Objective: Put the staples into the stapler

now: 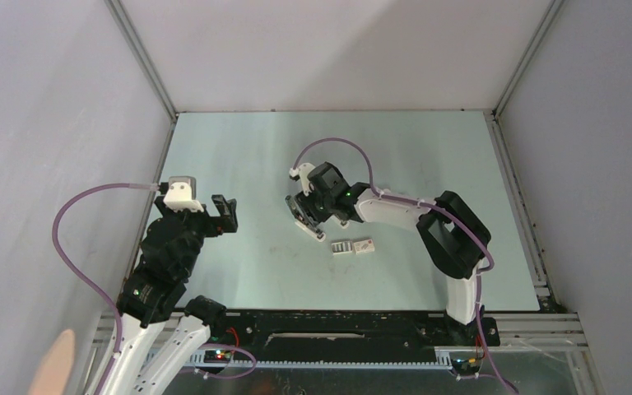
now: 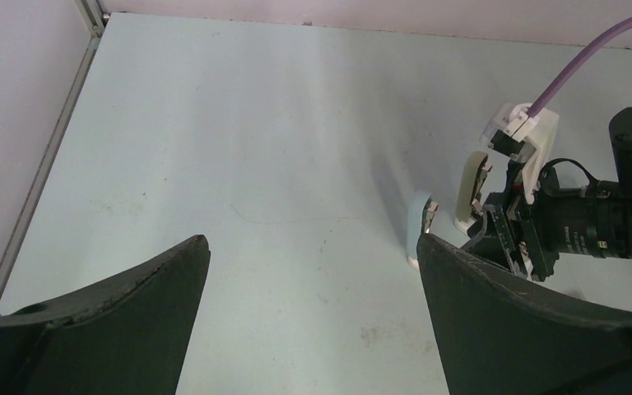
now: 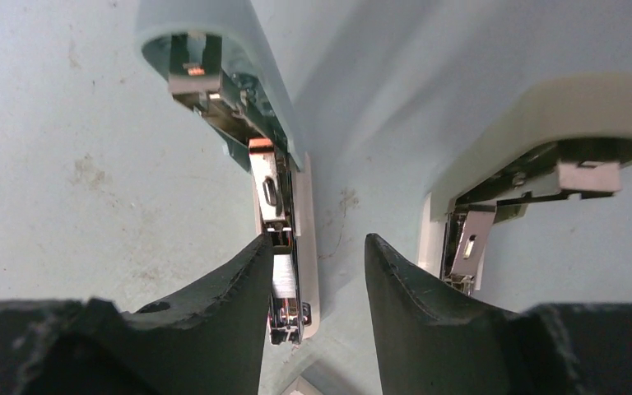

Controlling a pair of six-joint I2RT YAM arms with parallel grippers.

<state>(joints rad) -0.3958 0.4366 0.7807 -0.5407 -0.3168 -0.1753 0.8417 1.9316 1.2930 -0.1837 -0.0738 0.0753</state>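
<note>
Staples (image 1: 343, 247): flat on table, near right gripper (image 3: 317, 247) fingers but outside them, touching white box (image 1: 364, 244). Right fingers parted, gripping nothing. Opened stapler (image 3: 276, 189) rail sits just inside one finger, cream stapler (image 3: 543, 123) outside the other. Left gripper (image 2: 313, 240) spread wide, empty, well apart.

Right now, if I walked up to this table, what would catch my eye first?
Probably the right gripper, stooped over the opened stapler mid-table, whose shiny metal insides are bared. Just nearer the arms lie the staples, a small striped grey block beside a white box. The left gripper hangs open off to the left.
</note>
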